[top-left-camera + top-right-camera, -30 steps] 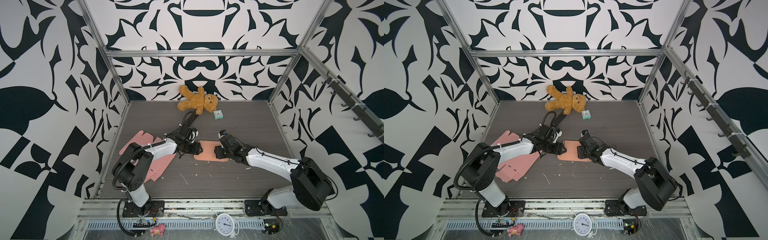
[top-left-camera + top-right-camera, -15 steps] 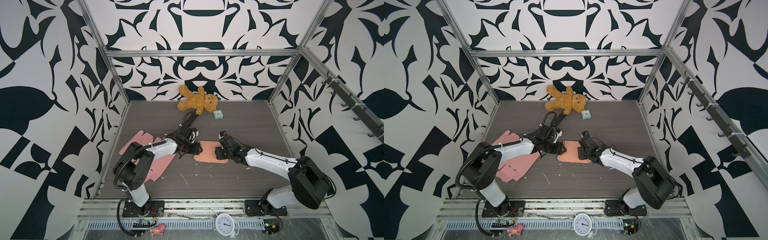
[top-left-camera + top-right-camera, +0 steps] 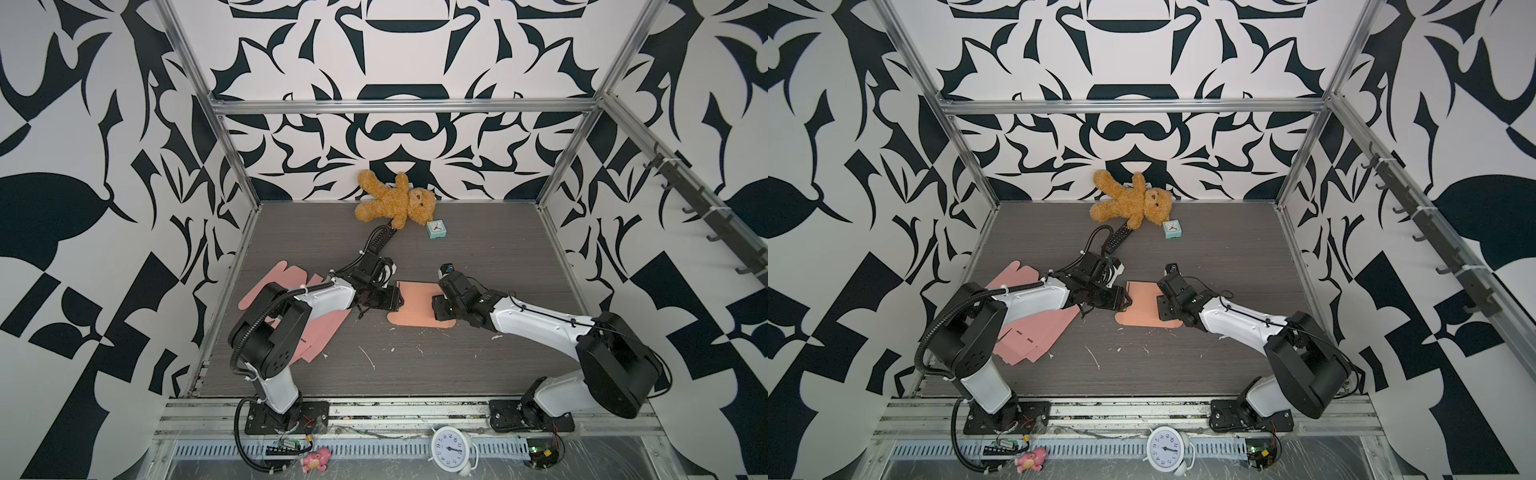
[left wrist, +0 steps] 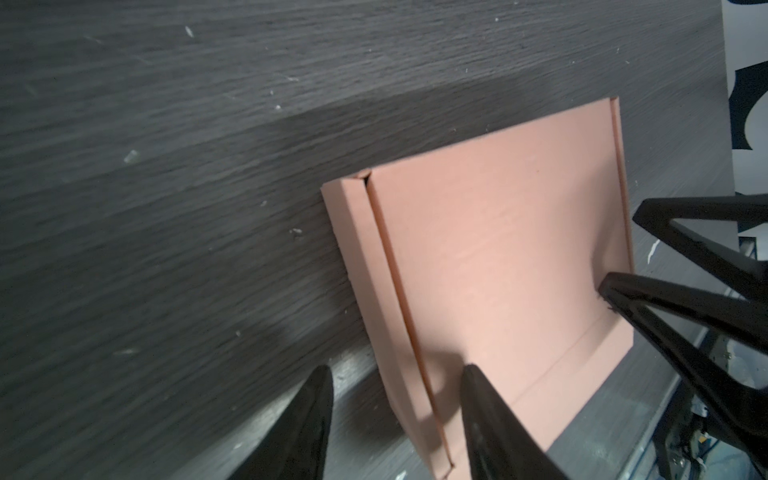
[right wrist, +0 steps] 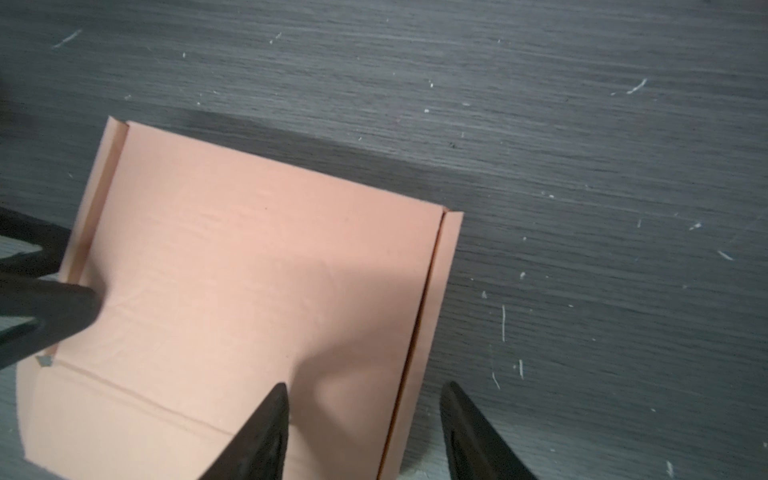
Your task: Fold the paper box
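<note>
Little is changing over the last second. The pink box [image 3: 415,309] is lying in the same spot in the middle of the table [image 3: 415,374], between the two arms, and both grippers are staying low at its opposite sides. The right gripper [image 3: 437,308] seems to be creeping slightly outward from the panel's middle, though the shift is too small to be sure of.

The left gripper [image 4: 395,374] is straddling the narrow side wall nearest it, with one finger outside over the table and the other inside over the box floor. Its jaws are standing partly apart with a gap on both sides of the wall, so it is gripping nothing. In the right wrist view the right gripper [image 5: 363,388] is doing the same at the opposite wall: jaws partly apart, wall between them, nothing clamped.

Both side walls are already standing up a little from the floor panel, while the rounded flap toward the robot is lying flat. The fold therefore looks to be at an early stage, with the arms lining up on the two walls rather than bending anything. The next move probably calls for pinching or pressing those walls upright together without letting the light sheet slide. The spare flat sheets [image 3: 320,332] are lying beside the left arm.
</note>
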Motion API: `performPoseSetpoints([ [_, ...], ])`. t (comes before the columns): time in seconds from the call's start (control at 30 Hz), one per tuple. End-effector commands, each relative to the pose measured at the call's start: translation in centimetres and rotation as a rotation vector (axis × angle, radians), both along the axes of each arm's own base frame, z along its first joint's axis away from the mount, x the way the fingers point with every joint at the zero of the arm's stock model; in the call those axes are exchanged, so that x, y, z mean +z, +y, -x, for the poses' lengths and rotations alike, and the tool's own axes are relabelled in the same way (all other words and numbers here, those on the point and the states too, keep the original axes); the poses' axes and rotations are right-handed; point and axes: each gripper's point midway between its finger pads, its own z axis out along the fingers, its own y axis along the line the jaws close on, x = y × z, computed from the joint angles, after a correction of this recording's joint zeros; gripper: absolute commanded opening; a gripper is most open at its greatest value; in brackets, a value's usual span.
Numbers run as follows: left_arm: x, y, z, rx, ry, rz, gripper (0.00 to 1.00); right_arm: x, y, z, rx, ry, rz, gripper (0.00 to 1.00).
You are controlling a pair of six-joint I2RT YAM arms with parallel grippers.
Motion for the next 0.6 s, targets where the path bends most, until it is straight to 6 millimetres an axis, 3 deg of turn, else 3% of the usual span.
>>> performPoseSetpoints([
  [0.0,-1.2,0.6,0.3,0.008,0.017,-0.026,0.53,0.5,-0.3,-0.1,-0.017,-0.014,0.006,0.60],
  [0.13,-0.4,0.4,0.1,0.004,0.004,-0.015,0.53,1.5,-0.4,0.1,-0.015,-0.024,-0.003,0.59],
  [0.4,1.9,1.0,0.3,0.001,-0.043,-0.021,0.65,3.3,-1.4,1.4,-0.034,-0.028,-0.036,0.59],
  [0.57,2.6,1.4,2.3,-0.011,-0.067,-0.059,0.66,3.1,-1.5,3.0,-0.042,0.007,-0.087,0.59],
])
